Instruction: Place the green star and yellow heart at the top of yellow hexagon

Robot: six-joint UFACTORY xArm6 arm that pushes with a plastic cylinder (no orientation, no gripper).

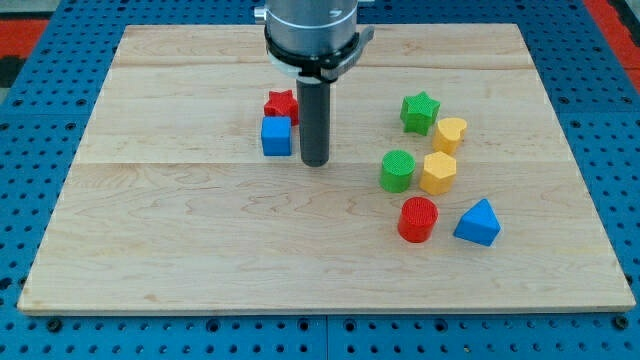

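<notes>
The green star [420, 111] lies at the view's right of centre. The yellow heart [450, 133] sits just right of and below it, almost touching. The yellow hexagon [438, 172] lies directly below the heart. My tip [315, 162] stands on the board well to the left of these three, just right of the blue cube [276, 135] and below the red star [282, 105].
A green cylinder [397, 170] sits just left of the yellow hexagon. A red cylinder [418, 219] and a blue triangular block [478, 222] lie below them. The wooden board [150, 230] rests on a blue pegboard.
</notes>
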